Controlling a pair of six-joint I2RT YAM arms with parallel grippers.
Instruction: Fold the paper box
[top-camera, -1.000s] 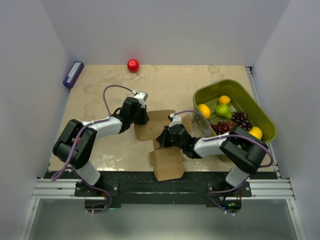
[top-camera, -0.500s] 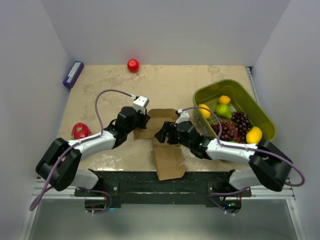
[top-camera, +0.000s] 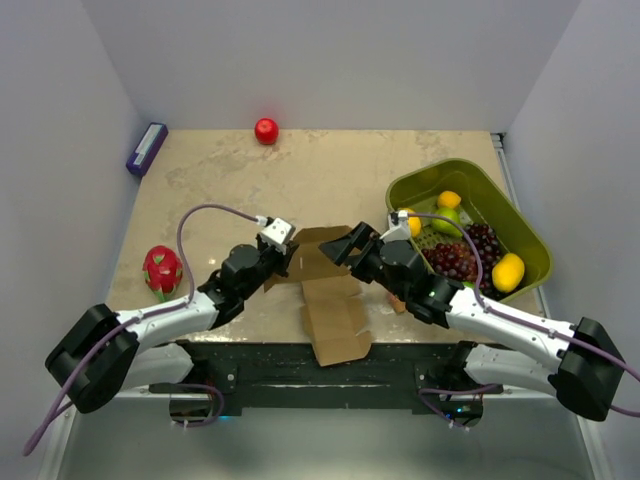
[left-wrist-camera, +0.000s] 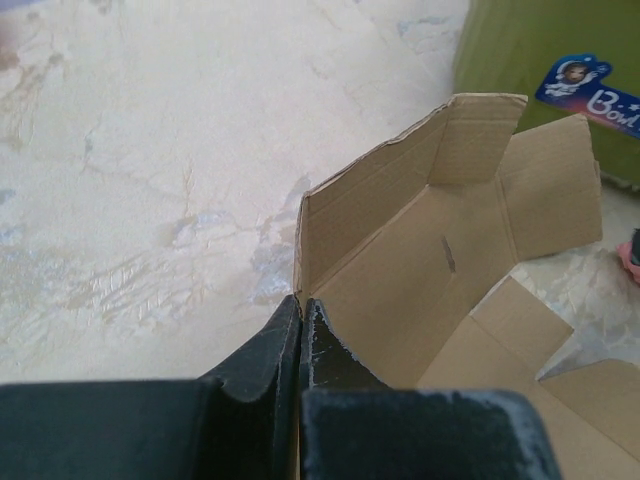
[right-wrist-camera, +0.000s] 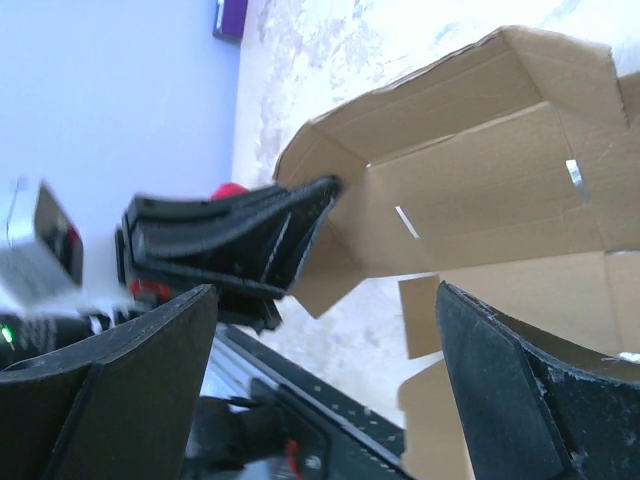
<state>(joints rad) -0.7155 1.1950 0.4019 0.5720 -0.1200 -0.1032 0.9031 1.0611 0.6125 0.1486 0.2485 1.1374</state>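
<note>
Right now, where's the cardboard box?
In the top view, the paper box lies near the table's front middle, left of the green basket, its left flap pinched by the left gripper.

Blue sticker (left-wrist-camera: 588, 88) on the green basket (left-wrist-camera: 510, 50) — white letters "Bo", the rest out of frame

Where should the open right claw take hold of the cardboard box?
Probably the thin edge of its right flap, coming from the right. The left gripper pinches the paper box's raised left wall, so the opposite side is free, and thin card suits the right gripper's open jaws.
</note>
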